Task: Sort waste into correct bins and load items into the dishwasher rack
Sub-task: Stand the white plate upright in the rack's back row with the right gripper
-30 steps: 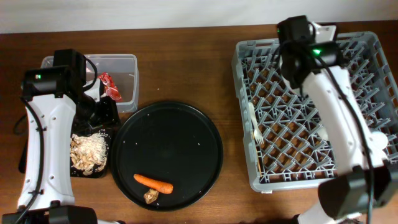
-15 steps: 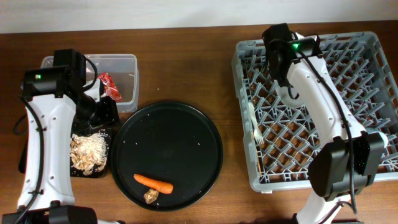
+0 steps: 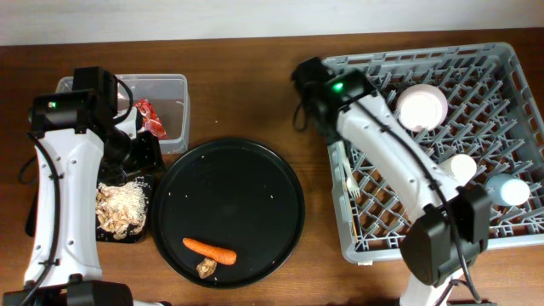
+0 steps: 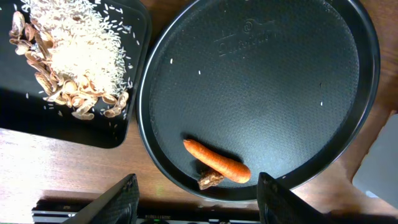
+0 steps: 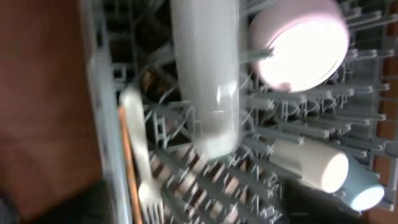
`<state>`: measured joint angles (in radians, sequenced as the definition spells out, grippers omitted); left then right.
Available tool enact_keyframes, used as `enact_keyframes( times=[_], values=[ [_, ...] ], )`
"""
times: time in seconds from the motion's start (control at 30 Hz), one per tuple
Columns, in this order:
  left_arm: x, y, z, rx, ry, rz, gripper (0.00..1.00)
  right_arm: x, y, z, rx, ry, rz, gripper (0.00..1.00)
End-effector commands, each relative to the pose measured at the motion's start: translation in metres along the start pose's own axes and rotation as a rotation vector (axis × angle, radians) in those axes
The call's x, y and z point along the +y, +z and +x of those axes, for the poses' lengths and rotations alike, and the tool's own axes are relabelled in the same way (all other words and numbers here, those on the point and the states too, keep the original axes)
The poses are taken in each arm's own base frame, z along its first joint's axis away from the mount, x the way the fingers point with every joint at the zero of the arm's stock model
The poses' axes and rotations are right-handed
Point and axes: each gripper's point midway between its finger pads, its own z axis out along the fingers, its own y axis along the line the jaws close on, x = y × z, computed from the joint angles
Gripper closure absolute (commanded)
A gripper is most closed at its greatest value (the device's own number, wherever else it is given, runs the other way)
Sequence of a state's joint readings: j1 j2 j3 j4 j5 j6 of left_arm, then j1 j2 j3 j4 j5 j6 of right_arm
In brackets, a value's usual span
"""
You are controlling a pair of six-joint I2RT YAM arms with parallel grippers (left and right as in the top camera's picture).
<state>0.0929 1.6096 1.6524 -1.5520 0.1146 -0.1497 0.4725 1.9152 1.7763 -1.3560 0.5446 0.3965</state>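
Just ahead of the left claw point(image 4: 198, 190), partly open and empty, lies the orange carrot point(image 4: 216, 162).

The left arm point(image 3: 61, 183) and right arm point(image 3: 387, 149) share white links, black green-lit joint housings, black cables.

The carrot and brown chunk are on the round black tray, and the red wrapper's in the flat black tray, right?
Not quite: the overhead view shows the red wrapper in the clear tub. The carrot and brown chunk are on the round black tray.
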Motion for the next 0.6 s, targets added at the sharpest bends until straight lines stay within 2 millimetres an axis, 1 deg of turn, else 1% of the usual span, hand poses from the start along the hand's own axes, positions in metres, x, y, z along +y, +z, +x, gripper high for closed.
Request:
enact_keyframes(
  times=[0.0,0.1,0.17,0.2,0.3,0.33,0.4,0.47,0.5,0.57],
  values=[
    [0.001,-0.008,-0.002,-0.033,0.019,-0.003,0.4,-0.025,-0.011,-0.001,-0.001,0.102,-0.006,0.01],
    [0.001,-0.008,-0.002,-0.032,0.019,-0.003,0.4,-0.054,-0.03,-0.004,-0.041,0.18,-0.021,0.01],
    [0.001,-0.008,-0.002,-0.032,0.02,-0.003,0.4,-0.081,-0.045,-0.004,-0.083,0.254,-0.035,0.01],
    [0.001,-0.008,-0.002,-0.033,0.023,-0.003,0.39,-0.097,-0.052,-0.002,-0.102,0.3,-0.039,0.01],
    [0.001,-0.008,-0.002,-0.033,0.022,-0.003,0.39,-0.134,-0.064,0.008,-0.122,0.416,-0.102,0.01],
    [0.001,-0.008,-0.002,-0.033,0.023,-0.002,0.36,-0.143,-0.067,0.013,-0.12,0.409,-0.15,0.01],
    [0.0,-0.008,-0.002,-0.032,0.025,0.001,0.35,-0.149,-0.07,0.021,-0.109,0.38,-0.237,0.01],
    [-0.004,-0.007,-0.001,-0.028,0.031,0.012,0.35,-0.149,-0.071,0.033,-0.076,0.331,-0.345,0.01],
    [-0.007,-0.006,0.0,-0.022,0.034,0.026,0.35,-0.15,-0.069,0.037,-0.056,0.337,-0.37,0.01],
    [-0.02,-0.001,0.007,0.008,0.05,0.075,0.35,-0.154,-0.065,0.043,-0.023,0.365,-0.389,0.01]
  ],
)
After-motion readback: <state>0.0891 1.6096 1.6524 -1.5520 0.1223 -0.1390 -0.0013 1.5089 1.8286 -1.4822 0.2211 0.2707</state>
